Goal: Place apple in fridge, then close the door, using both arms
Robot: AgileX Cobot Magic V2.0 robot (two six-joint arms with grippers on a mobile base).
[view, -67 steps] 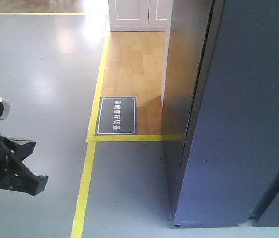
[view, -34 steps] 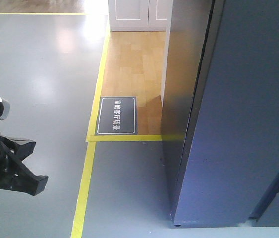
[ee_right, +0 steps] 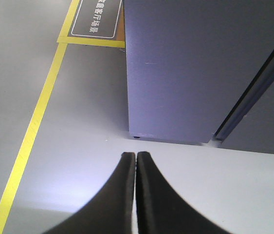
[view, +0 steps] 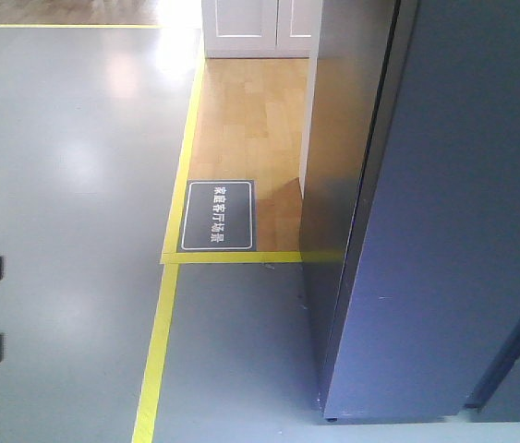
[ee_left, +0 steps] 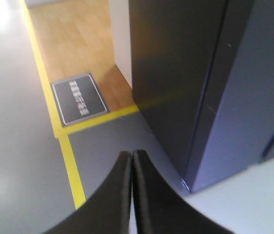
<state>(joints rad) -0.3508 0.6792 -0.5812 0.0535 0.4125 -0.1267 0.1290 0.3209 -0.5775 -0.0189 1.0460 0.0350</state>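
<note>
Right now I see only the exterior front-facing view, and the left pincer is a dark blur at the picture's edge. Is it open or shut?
Observer: The left wrist view shows the left pincer shut, its tips touching and nothing between them.
Operator: And the right one? I do not see it at all.
Observer: In the right wrist view the right pincer is shut too, and empty.
Operator: Does any wrist view show the apple?
Observer: No. They show only the floor, the yellow tape and the fridge from its dark grey outside.
</note>
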